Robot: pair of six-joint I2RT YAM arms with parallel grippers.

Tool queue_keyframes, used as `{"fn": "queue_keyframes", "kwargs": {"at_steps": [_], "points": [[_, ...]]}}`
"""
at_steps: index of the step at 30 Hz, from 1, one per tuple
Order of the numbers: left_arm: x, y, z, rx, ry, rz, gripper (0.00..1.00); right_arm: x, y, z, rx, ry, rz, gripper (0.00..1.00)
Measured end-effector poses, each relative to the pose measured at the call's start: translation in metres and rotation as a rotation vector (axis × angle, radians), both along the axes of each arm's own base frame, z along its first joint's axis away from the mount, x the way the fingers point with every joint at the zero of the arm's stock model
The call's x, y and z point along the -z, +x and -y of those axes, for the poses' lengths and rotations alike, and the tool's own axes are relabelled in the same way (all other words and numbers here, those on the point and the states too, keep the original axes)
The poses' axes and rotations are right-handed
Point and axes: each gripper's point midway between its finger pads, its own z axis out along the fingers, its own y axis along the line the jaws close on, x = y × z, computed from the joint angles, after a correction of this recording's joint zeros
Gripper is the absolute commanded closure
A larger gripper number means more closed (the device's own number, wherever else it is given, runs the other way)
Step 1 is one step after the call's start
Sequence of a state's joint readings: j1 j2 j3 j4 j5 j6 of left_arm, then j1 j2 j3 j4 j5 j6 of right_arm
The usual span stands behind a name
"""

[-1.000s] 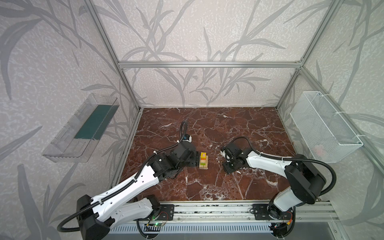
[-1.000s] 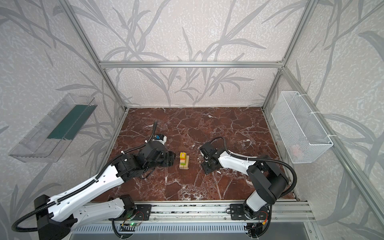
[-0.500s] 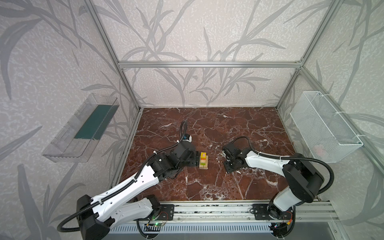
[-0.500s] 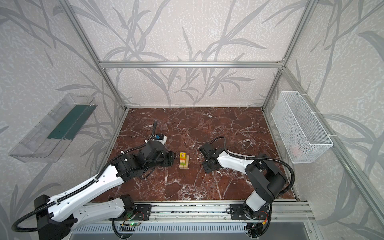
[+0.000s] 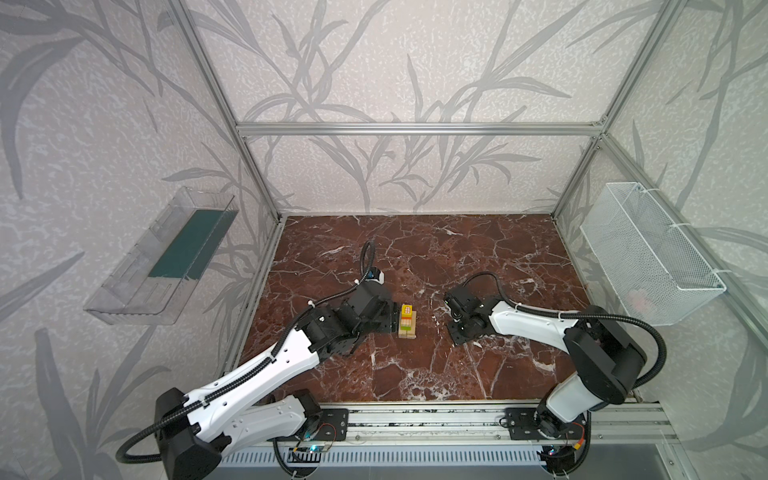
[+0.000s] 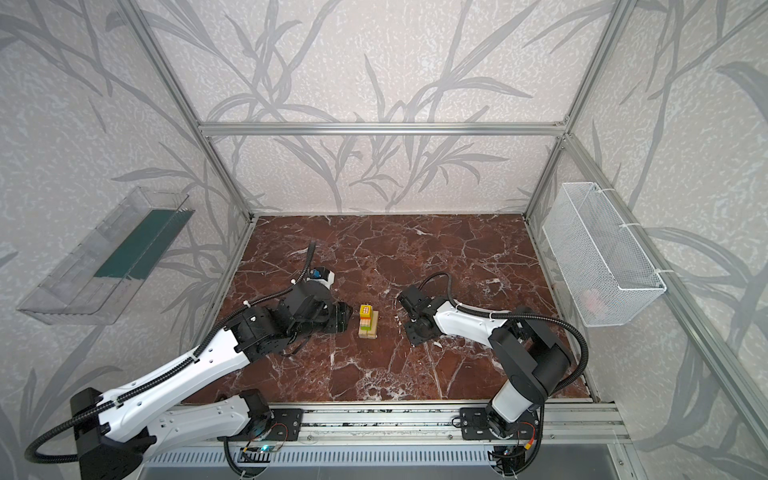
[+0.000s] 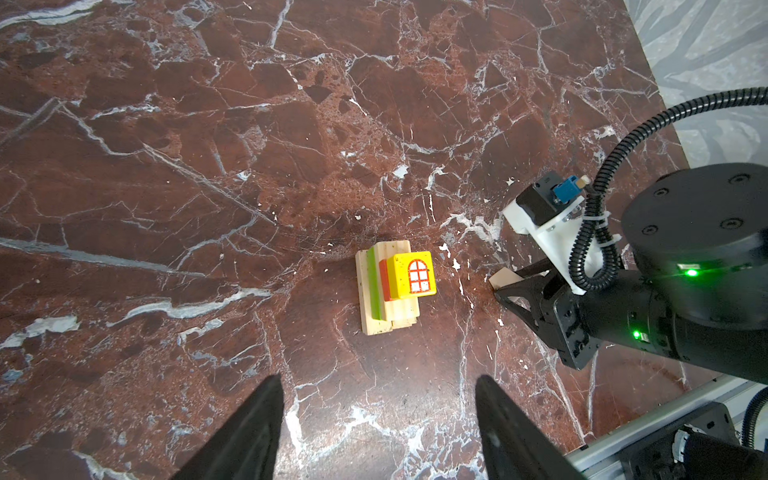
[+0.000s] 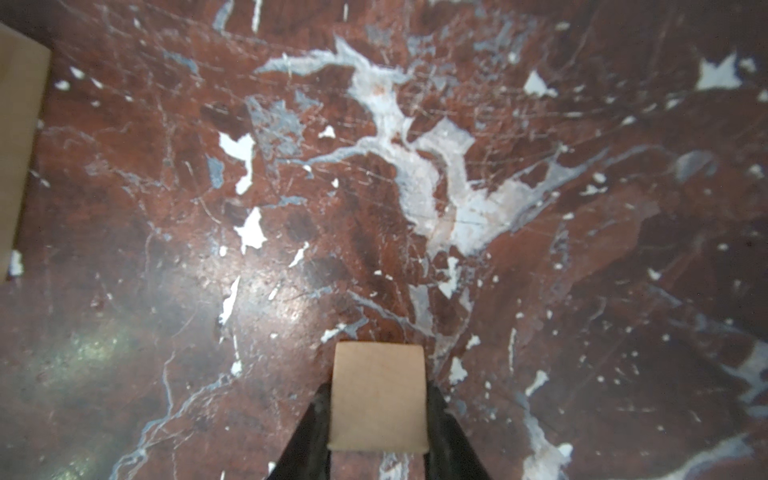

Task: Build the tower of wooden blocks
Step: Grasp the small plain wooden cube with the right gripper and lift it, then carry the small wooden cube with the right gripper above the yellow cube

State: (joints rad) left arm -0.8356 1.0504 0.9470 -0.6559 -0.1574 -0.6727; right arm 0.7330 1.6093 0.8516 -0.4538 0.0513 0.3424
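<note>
Your right gripper (image 8: 378, 401) clenches a pale wood block (image 8: 379, 374) — likely to cap the colourful block tower (image 5: 407, 321) at nine o'clock; left gripper (image 7: 378, 380) gapes empty.

The right wrist view is soft throughout. The fingers (image 8: 309, 432) of the right gripper (image 8: 378, 388) run off the picture's edge, and the pale block (image 8: 379, 415) pinched between them shows one face only. Well to one side of those fingers, another pale wood piece (image 8: 18, 137) is cut off by the edge. In the left wrist view the fingers (image 7: 249, 428) of the left gripper (image 7: 378, 380) are cut off too. In both top views the tower (image 5: 407, 321) is too small to count its layers, and a pinkish thing (image 5: 638, 296) in the wire basket (image 5: 648, 249) cannot be made out.
</note>
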Motion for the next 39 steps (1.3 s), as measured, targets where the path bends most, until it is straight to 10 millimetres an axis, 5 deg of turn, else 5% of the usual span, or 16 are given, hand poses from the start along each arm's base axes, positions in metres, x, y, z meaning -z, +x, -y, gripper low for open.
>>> {"fn": "queue_keyframes", "kwargs": {"at_steps": [9,26,32,39], "points": [[0.000,-0.001,0.001,0.019,0.003,-0.002,0.28,-0.037,0.000,-0.006,-0.058,0.065,0.057,0.81],[-0.002,-0.018,-0.023,0.015,0.022,0.013,0.22,-0.170,0.032,-0.077,-0.470,0.244,0.274,0.86],[0.001,-0.027,-0.038,-0.009,0.023,0.016,0.20,-0.180,0.035,-0.108,-0.684,0.261,0.278,0.87],[0.003,-0.035,-0.051,-0.036,0.018,0.015,0.19,-0.168,0.026,-0.132,-0.898,0.205,0.254,0.87]]}}
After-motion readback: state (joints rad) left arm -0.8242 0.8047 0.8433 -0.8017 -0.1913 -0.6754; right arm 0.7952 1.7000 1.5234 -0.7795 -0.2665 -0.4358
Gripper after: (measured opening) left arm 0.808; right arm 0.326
